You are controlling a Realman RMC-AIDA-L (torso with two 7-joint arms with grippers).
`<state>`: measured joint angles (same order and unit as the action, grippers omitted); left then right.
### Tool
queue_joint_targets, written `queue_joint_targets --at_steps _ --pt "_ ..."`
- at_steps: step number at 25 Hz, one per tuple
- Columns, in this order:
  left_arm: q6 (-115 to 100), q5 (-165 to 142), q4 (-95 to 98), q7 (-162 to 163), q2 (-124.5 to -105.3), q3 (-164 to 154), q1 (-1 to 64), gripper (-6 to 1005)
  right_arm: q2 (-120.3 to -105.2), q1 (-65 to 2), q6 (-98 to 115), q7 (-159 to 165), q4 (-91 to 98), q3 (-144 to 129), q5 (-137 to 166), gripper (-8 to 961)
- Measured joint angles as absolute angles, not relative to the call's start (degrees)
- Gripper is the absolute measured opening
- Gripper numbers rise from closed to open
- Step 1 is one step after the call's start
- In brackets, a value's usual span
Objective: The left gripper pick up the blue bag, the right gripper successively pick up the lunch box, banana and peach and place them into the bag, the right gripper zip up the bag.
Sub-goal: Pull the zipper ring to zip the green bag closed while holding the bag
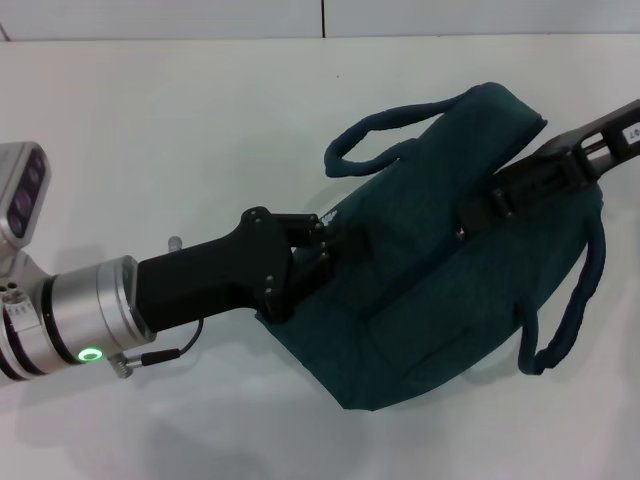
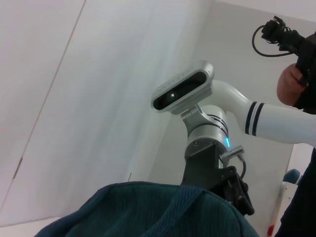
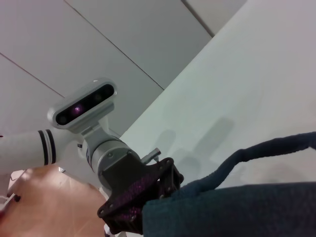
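Blue bag [image 1: 430, 260] shut, left end effector [image 1: 318, 248] gripping – right end effector [image 1: 478, 212] atop

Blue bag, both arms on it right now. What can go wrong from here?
1. The left hand pinches only fabric at one end of the blue bag, so a zip pull could probably drag the cloth out of that grip.
2. The right hand lies on top along the seam; if it has missed the zipper pull, it may slide without closing anything.
3. The loose handle beside the right arm could snag as the arm travels.
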<state>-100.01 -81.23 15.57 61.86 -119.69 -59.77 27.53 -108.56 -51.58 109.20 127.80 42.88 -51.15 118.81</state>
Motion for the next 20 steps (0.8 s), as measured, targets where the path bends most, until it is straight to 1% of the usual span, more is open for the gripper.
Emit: queue_joint_targets --at_steps 4,10,17,20 --pt "-100.0 -81.3 15.6 61.8 -119.70 -59.8 27.6 55 -109.18 -51.5 109.2 127.4 42.9 -51.0 118.5 747" --pt "-100.0 -81.3 15.6 61.6 -119.67 -59.8 27.7 55 -109.26 -51.6 109.5 127.4 41.5 -50.5 117.6 747" --pt "-100.0 -81.4 15.7 61.6 -119.62 -59.8 27.7 55 -107.41 -51.5 110.0 127.8 37.6 -50.4 112.6 746" --pt "-100.0 -81.4 15.8 61.6 -119.61 -59.8 27.7 55 -107.09 -51.5 110.1 127.8 36.5 -50.5 112.4 746"
